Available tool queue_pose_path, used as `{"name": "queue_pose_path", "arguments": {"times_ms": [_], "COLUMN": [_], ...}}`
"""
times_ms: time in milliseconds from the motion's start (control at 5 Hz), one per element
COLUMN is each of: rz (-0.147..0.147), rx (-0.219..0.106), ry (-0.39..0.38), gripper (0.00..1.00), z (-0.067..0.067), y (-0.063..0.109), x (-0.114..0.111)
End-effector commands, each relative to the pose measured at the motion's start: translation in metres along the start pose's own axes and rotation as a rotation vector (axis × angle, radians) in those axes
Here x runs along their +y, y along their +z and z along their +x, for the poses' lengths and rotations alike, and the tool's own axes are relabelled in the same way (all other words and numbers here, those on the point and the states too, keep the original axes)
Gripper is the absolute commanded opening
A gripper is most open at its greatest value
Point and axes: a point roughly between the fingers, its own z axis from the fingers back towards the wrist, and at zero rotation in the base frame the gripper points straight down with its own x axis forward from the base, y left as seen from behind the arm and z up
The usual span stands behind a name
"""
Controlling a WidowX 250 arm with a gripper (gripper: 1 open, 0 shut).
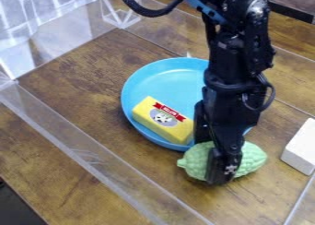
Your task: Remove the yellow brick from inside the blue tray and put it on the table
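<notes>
The yellow brick [163,119] with its red and white printed label lies in the near part of the blue tray [172,77], leaning against the front rim. The tray rests on the dark wooden table [87,90]. My black arm reaches down to the right of the brick. The gripper [218,170] hangs low, just off the tray's near-right rim and in front of a green ribbed gourd [252,159]. Its jaws look open with nothing between them. The dark fingers hide part of the gourd, and I cannot tell whether they touch it.
A white block [300,146] lies at the right edge. Clear plastic walls [74,146] border the table at the front and left. Bare wood shows left of the tray and behind it.
</notes>
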Motion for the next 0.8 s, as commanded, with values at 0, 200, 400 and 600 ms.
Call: {"name": "queue_pose_path", "arguments": {"times_ms": [0,200,400,600], "rz": [0.051,0.076,0.102,0.125], "rx": [-0.060,-0.064,-0.064,-0.069], "ry": [0.004,0.013,0.023,0.025], "gripper": [1.00,1.00,1.00,1.00], "z": [0.006,0.007,0.009,0.011], "y": [0.028,0.038,0.046,0.049], "x": [0.003,0.005,0.007,0.009]}}
